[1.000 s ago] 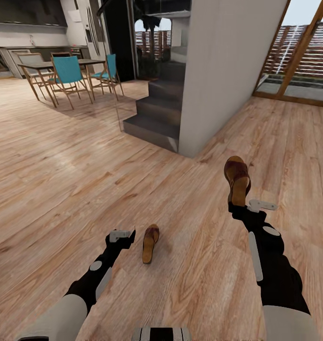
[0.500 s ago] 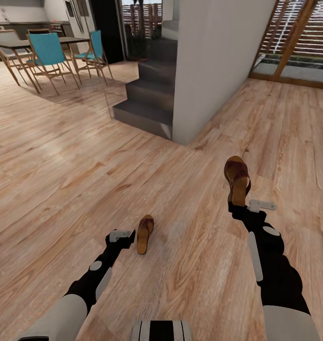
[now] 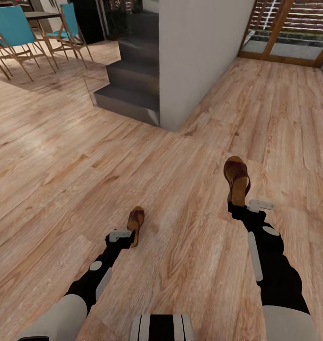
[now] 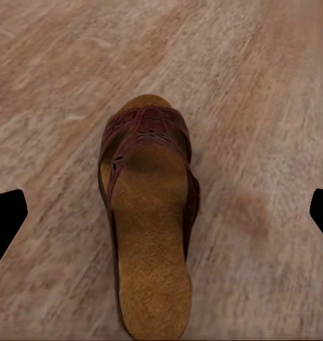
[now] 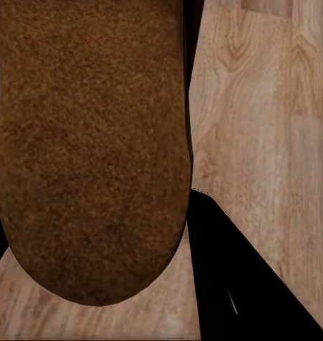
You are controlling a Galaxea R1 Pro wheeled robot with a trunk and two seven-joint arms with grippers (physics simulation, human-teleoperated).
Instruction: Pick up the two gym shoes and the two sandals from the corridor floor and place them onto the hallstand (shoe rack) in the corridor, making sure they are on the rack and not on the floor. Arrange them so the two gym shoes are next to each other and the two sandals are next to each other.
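My right gripper (image 3: pixel 238 204) clamps one sandal (image 3: pixel 237 177) | left fingers (image 4: pixel 6 222) apart, second sandal (image 3: pixel 135 221) at 12 o'clock on corridor floor (image 3: pixel 62 166)

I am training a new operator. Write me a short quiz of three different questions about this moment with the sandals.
1. True or false: the right gripper holds a sandal by its heel end.
2. Where is the second sandal?
A. on the grey steps
B. on the wood floor, just ahead of the left gripper
C. under a blue chair
3. Fill in: in the left wrist view the fingers stand wide apart, so the left gripper is ____.

Key: 1 true; 2 B; 3 open.
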